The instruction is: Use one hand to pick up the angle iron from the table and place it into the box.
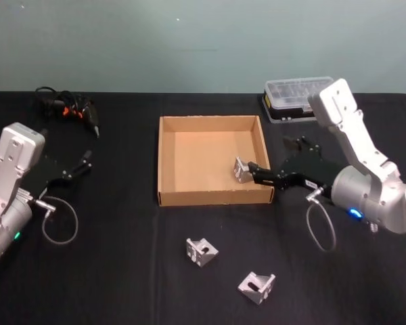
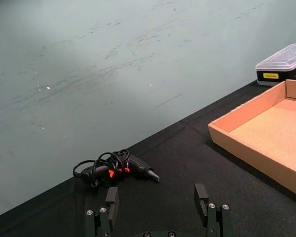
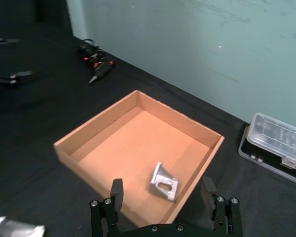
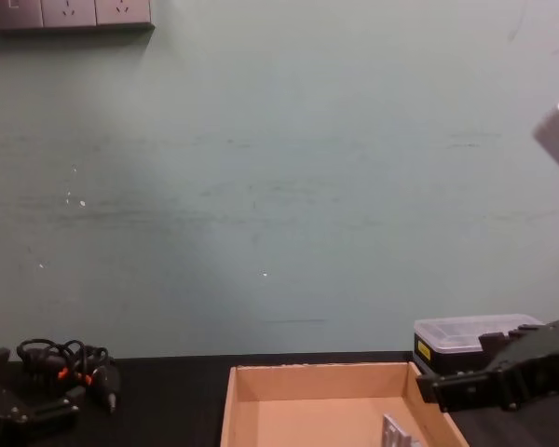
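1. Here, my right pincer [image 1: 274,161] hangs at the box's [image 1: 210,198] wall on its own side, fingers spread wide and gripping nothing.
2. One metal bracket [image 3: 164,181] lies on the box floor just ahead of the fingertips, clear of them.
3. Two more brackets [image 1: 201,252] [image 1: 257,287] wait on the table [image 1: 122,271], behind the pincer and nearer my end.
4. I judge each stiff, light and slick-faced, best pinched across one flat flange.
5. The left pincer [image 2: 156,195] sits parked well away, fingers likewise apart.
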Action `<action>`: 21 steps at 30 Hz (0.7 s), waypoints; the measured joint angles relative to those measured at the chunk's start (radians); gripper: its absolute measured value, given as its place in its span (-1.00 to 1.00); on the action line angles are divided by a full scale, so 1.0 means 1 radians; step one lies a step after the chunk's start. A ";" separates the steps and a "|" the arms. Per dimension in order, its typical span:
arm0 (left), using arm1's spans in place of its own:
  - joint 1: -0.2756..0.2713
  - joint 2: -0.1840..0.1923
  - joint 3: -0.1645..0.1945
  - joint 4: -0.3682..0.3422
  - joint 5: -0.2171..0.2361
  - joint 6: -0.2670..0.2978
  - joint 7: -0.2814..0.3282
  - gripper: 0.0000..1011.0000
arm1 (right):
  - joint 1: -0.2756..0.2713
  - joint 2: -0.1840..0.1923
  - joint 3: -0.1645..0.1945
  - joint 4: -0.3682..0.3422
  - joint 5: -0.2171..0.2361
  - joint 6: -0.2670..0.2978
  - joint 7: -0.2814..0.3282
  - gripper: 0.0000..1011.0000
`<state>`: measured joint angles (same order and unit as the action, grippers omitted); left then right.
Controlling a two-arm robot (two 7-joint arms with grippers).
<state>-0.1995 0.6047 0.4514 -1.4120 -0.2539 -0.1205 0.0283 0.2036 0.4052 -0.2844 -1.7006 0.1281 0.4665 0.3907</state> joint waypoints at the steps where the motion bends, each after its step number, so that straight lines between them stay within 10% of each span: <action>1: 0.000 0.000 0.000 0.000 0.000 0.000 0.000 0.98 | -0.005 0.007 0.000 -0.009 0.003 -0.001 0.005 0.98; 21: 0.000 0.000 0.000 0.000 0.000 0.000 0.000 0.98 | -0.178 0.197 -0.004 -0.236 0.053 -0.061 0.075 0.98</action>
<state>-0.1995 0.6047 0.4514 -1.4119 -0.2539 -0.1205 0.0283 0.0252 0.6017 -0.2881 -1.9367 0.1815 0.4060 0.4659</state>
